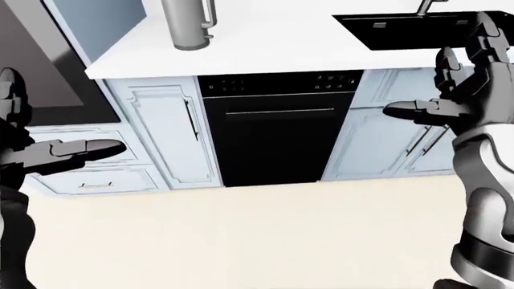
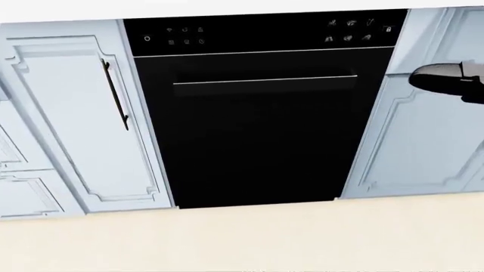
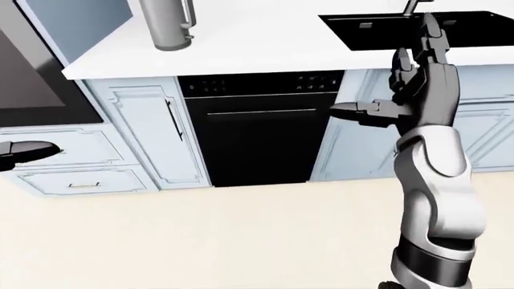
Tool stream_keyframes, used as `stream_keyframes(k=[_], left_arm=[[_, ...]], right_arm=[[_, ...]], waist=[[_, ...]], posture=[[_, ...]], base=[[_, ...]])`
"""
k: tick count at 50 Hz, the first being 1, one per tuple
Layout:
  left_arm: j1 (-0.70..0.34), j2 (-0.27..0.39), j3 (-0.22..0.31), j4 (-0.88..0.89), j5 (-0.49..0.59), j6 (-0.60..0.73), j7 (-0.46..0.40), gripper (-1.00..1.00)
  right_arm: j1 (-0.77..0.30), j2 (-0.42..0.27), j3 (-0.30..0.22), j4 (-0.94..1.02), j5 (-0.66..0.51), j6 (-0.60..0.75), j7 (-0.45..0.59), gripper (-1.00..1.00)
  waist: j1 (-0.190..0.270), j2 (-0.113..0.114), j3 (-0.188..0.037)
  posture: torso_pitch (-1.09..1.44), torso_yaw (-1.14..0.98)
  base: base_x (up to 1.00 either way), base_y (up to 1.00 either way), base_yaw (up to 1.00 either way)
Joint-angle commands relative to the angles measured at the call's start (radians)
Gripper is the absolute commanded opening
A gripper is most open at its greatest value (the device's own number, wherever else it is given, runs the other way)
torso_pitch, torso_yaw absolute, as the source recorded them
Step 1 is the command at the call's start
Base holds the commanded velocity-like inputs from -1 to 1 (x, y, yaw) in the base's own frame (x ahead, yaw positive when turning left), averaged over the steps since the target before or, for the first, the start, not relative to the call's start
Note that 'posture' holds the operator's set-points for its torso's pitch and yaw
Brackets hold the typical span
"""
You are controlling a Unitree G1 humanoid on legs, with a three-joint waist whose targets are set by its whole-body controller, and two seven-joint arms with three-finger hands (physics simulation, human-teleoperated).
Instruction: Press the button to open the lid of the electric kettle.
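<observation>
The grey metal electric kettle [image 1: 190, 24] stands on the white counter [image 1: 273, 51] at the top left of the left-eye view; only its lower body and handle show, its lid and button are cut off by the frame's top. It also shows in the right-eye view [image 3: 167, 25]. My left hand [image 1: 60, 144] is open at the left edge, far below the kettle. My right hand [image 3: 402, 81] is open and raised at the right, with fingers spread, apart from the kettle. Neither hand holds anything.
A black dishwasher [image 1: 277, 129] sits under the counter between pale blue cabinet doors [image 1: 164, 132]. A black sink [image 1: 402, 27] with a faucet is set in the counter at top right. A dark oven [image 1: 56, 72] is at left. Beige floor [image 1: 241, 235] lies below.
</observation>
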Motion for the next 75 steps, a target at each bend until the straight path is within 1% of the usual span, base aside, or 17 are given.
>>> stream_keyframes(k=[1,27,28,29,30,31,32,47,48,56,62,66,69,71,72,74,75], left_arm=[[-0.015,0.018,0.011,-0.02,-0.004,-0.027,0.006,1.0],[-0.012,0.025,0.012,-0.016,-0.013,-0.027,0.008,1.0],[-0.011,0.022,0.01,-0.016,-0.012,-0.029,0.009,1.0],[-0.01,0.022,0.01,-0.015,-0.012,-0.029,0.009,1.0],[-0.011,0.022,0.011,-0.015,-0.013,-0.029,0.009,1.0],[-0.012,0.024,0.012,-0.015,-0.014,-0.027,0.009,1.0],[-0.012,0.024,0.01,-0.014,-0.013,-0.028,0.009,1.0],[-0.009,0.024,0.019,-0.011,-0.026,-0.026,0.014,1.0],[-0.008,0.024,0.019,-0.011,-0.027,-0.025,0.014,1.0],[-0.007,0.027,0.02,-0.01,-0.031,-0.026,0.017,1.0],[-0.005,0.027,0.021,-0.012,-0.031,-0.026,0.017,1.0],[-0.006,0.028,0.022,-0.013,-0.032,-0.024,0.017,1.0],[-0.004,0.028,0.02,-0.013,-0.031,-0.026,0.016,1.0],[-0.005,0.028,0.021,-0.013,-0.031,-0.026,0.016,1.0],[-0.006,0.029,0.022,-0.013,-0.031,-0.025,0.016,1.0],[-0.006,0.029,0.021,-0.013,-0.03,-0.025,0.016,1.0],[-0.007,0.029,0.02,-0.013,-0.031,-0.024,0.016,1.0]], right_arm=[[-0.023,-0.017,-0.006,-0.039,-0.018,-0.04,0.009,1.0],[-0.022,-0.016,-0.017,-0.045,-0.037,-0.03,0.044,1.0],[-0.024,-0.017,-0.017,-0.044,-0.037,-0.03,0.044,1.0],[-0.022,-0.018,-0.016,-0.046,-0.038,-0.029,0.045,1.0],[-0.022,-0.018,-0.016,-0.046,-0.039,-0.03,0.046,1.0],[-0.023,-0.018,-0.016,-0.045,-0.039,-0.029,0.046,1.0],[-0.022,-0.018,-0.016,-0.047,-0.04,-0.029,0.047,1.0],[-0.025,-0.017,-0.02,-0.055,-0.037,-0.014,0.051,1.0],[-0.024,-0.017,-0.019,-0.054,-0.037,-0.015,0.051,1.0],[-0.023,-0.018,-0.021,-0.054,-0.029,-0.014,0.049,1.0],[-0.023,-0.019,-0.019,-0.053,-0.03,-0.016,0.049,1.0],[-0.023,-0.02,-0.018,-0.054,-0.031,-0.017,0.051,1.0],[-0.024,-0.02,-0.018,-0.052,-0.03,-0.016,0.05,1.0],[-0.023,-0.019,-0.017,-0.053,-0.031,-0.016,0.052,1.0],[-0.022,-0.019,-0.017,-0.053,-0.032,-0.016,0.053,1.0],[-0.021,-0.019,-0.017,-0.055,-0.032,-0.015,0.056,1.0],[-0.021,-0.02,-0.018,-0.055,-0.033,-0.015,0.056,1.0]], waist=[[0.0,-0.001,-0.02],[-0.001,0.0,-0.017],[-0.002,0.004,-0.039],[-0.002,0.006,-0.036],[-0.001,0.002,-0.009],[-0.002,0.006,-0.034],[-0.002,0.008,-0.036],[-0.008,0.021,-0.027],[-0.006,0.014,-0.027],[-0.005,0.014,-0.025],[-0.001,-0.005,-0.022],[-0.005,-0.002,-0.029],[-0.012,-0.022,-0.023],[-0.013,-0.014,-0.023],[-0.014,0.0,-0.019],[-0.018,0.036,-0.009],[-0.019,0.065,-0.018]], posture=[[0.0,0.0],[0.0,0.0],[0.0,0.0],[0.0,0.0],[0.0,0.0],[0.0,0.0],[0.0,0.0],[0.0,0.0],[0.0,0.0],[0.0,0.0],[0.0,0.0],[0.0,0.0],[0.0,0.0],[0.0,0.0],[0.0,0.0],[0.0,0.0],[0.0,0.0]], base=[[0.0,0.0,0.0],[0.01,0.0,0.0],[0.05,0.0,0.0],[0.05,0.0,0.0],[0.05,0.0,0.0],[0.05,0.0,0.0],[0.05,0.0,0.0],[0.07,0.01,0.0],[0.09,0.11,0.0],[0.08,0.11,0.0],[0.08,0.11,0.0],[0.08,0.12,0.0],[0.08,0.19,0.0],[0.09,0.19,0.0],[0.09,0.2,0.0],[0.08,0.2,0.0],[0.08,0.21,0.0]])
